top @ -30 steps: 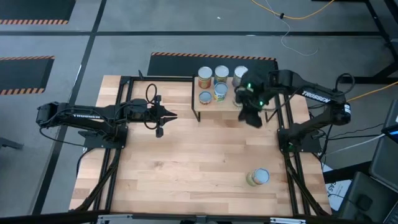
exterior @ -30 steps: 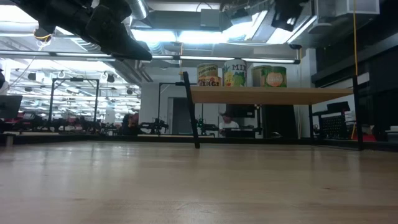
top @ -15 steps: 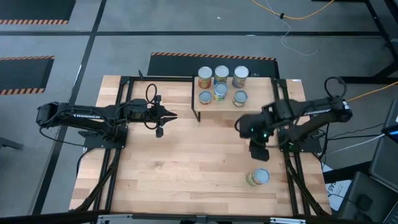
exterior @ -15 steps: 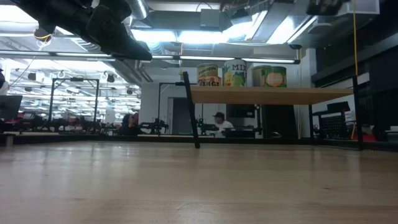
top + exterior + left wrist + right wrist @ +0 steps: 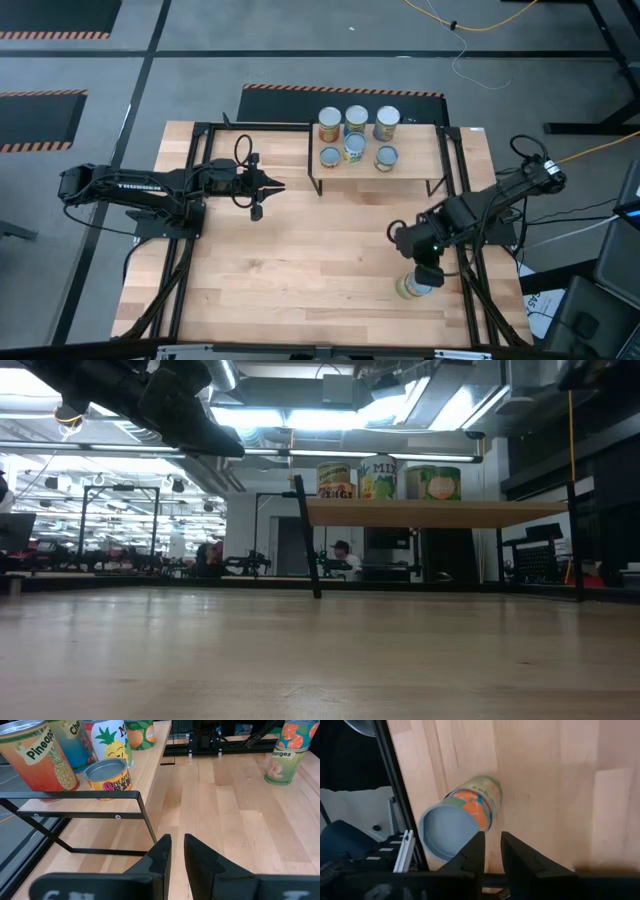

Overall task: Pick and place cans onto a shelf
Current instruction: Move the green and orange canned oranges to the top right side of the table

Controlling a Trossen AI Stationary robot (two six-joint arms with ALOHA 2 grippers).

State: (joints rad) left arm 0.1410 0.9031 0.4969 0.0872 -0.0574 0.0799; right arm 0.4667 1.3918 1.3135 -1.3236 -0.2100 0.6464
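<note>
The shelf (image 5: 412, 165), a light wood board on a thin black frame, stands at the table's far middle with several cans (image 5: 356, 121) upright on it. It also shows in the low view (image 5: 440, 512) and the left wrist view (image 5: 146, 772). Two loose cans (image 5: 414, 286) with orange and green labels, the upper one with a pale top (image 5: 447, 832), stand stacked upright near the table's right near corner. My right gripper (image 5: 493, 852) hovers above them, pointing down, fingers nearly together and touching nothing. My left gripper (image 5: 178, 851) is shut and empty, left of the shelf.
Black metal frame rails (image 5: 470, 270) run along the table's right side close to the loose cans, and matching rails (image 5: 180, 260) run along the left. Bare wood (image 5: 300, 260) lies between the shelf and the near edge. People sit in the room beyond (image 5: 340, 557).
My right gripper has swung away from the shelf's right end toward the table's near edge and now stands over the loose cans. A can stays on the shelf where the gripper was. The loose cans have not moved.
</note>
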